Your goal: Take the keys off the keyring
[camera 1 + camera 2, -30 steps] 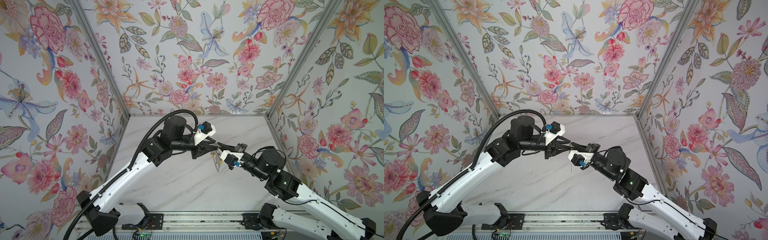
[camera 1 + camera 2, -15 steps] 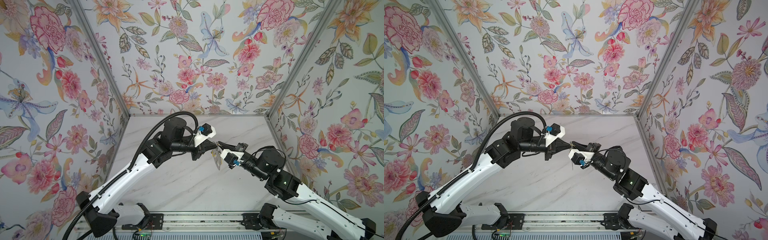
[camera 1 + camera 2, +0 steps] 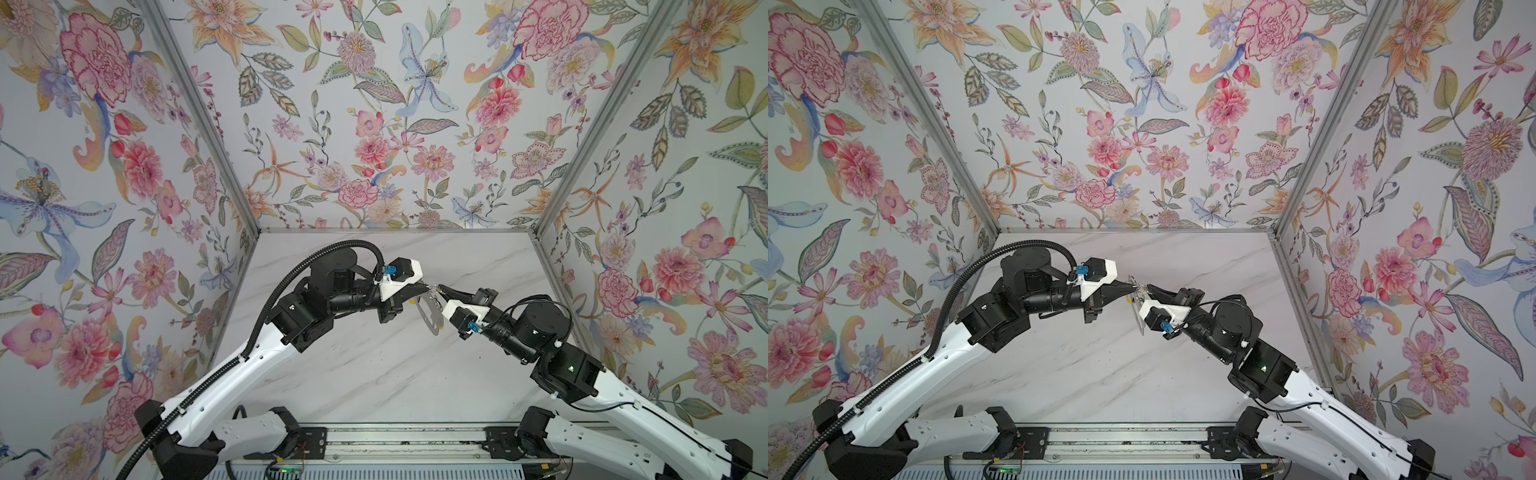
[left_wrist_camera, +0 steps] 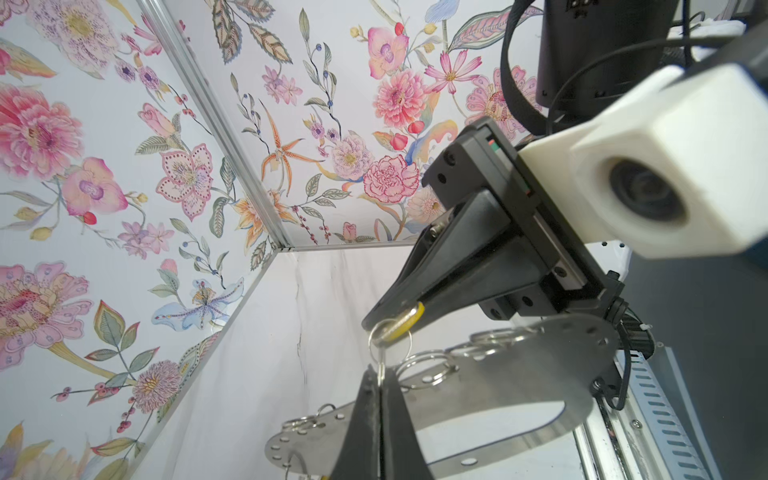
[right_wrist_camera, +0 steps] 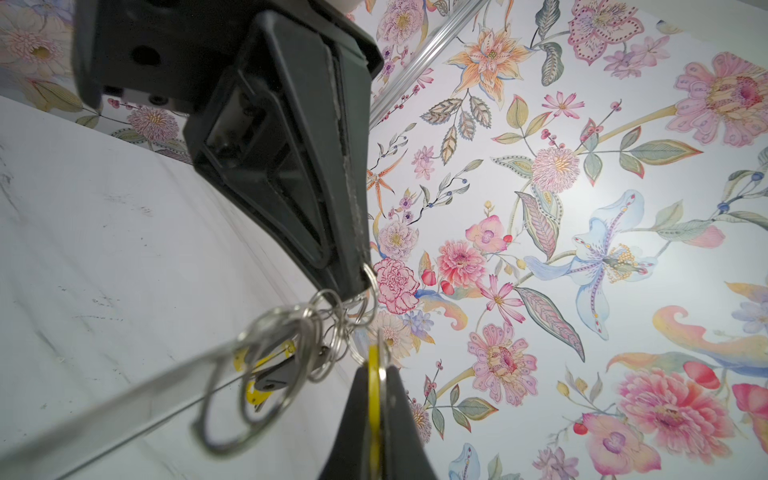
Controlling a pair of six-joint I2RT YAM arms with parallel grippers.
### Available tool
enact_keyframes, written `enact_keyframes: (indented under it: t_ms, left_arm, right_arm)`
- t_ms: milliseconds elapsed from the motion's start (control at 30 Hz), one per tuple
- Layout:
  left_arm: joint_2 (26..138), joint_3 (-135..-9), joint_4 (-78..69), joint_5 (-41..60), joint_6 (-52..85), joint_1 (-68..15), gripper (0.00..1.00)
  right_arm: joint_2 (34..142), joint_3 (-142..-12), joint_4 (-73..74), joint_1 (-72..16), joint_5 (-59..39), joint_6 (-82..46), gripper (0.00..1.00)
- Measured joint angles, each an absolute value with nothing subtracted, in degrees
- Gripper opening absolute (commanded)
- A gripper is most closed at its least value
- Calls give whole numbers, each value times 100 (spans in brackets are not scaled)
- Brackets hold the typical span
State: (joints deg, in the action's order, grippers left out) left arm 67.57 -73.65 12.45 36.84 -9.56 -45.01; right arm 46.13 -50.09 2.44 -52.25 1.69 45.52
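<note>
Both grippers meet in mid-air above the table. The keyring (image 4: 498, 386), a flat grey metal strip with holes and several small split rings, hangs below them and shows in both top views (image 3: 433, 318) (image 3: 1139, 318). My right gripper (image 5: 374, 368) is shut on a key (image 5: 374, 386) with a yellow tag. My left gripper (image 4: 379, 374) is shut on the small split ring (image 4: 388, 338) that runs through that key. In a top view the left gripper (image 3: 428, 286) and the right gripper (image 3: 442, 289) nearly touch tip to tip. More yellow-tagged keys (image 5: 266, 374) dangle from the strip.
The white marble table (image 3: 374, 374) lies below, boxed in by floral walls (image 3: 374, 124) on three sides. A metal rail (image 3: 399, 440) with the arm bases runs along the front edge.
The left gripper's jaws have closed on the small ring beside the right gripper's tip. The right gripper has kept its grip on the key, and its arm has barely moved, while the left arm has shifted back and its gripper has turned a little.
</note>
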Motion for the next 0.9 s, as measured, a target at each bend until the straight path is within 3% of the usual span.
enact_keyframes:
  t_ms: [900]
  left_arm:
    - [6154, -6110, -622, 3175, -1090, -4696, 0]
  right_arm:
    - [4624, -4611, 864, -5404, 224, 4364, 0]
